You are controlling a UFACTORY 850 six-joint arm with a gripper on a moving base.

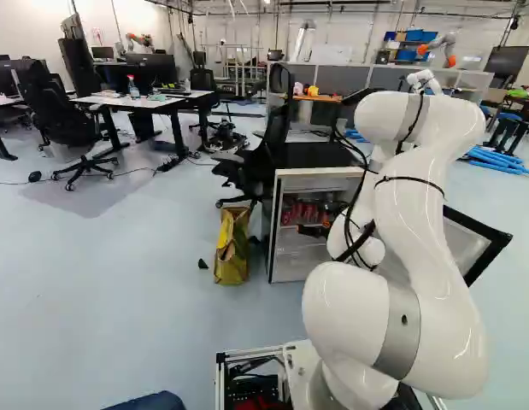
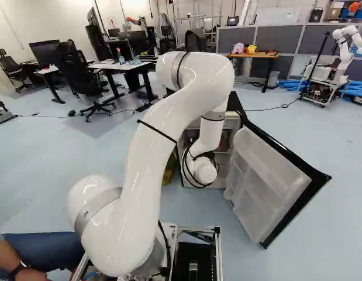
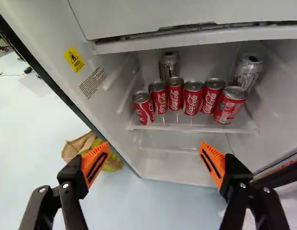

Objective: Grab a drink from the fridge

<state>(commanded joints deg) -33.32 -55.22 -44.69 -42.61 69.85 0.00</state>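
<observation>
Red cans: six of them [image 3: 193, 97] stand side by side on a clear shelf [image 3: 186, 125] inside the fridge [image 1: 282, 256], ahead of the gripper. The wrist view lets me count them; the left base view gives only a small red group, and in the right base view the arm [image 2: 169, 129] covers most of that place.
Silver cans: two, seen well only in the wrist view, one [image 3: 169, 66] behind the middle of the red row, the other [image 3: 247, 72] behind one end of it.
Gripper: in the left base view it [image 1: 317, 225] is at the fridge opening; the wrist view shows its two fingers spread wide, with orange pads [image 3: 95, 164].
Fridge door: open; the right base view shows its inner side [image 2: 265, 184] broadly, while the left base view has it partly behind the arm.
Yellow bag: on the floor beside the fridge, whole [image 1: 232, 248] in the left base view, mostly hidden in the right.
Warning label: yellow [image 3: 74, 59], on the fridge wall, readable as a sign only in the wrist view.
</observation>
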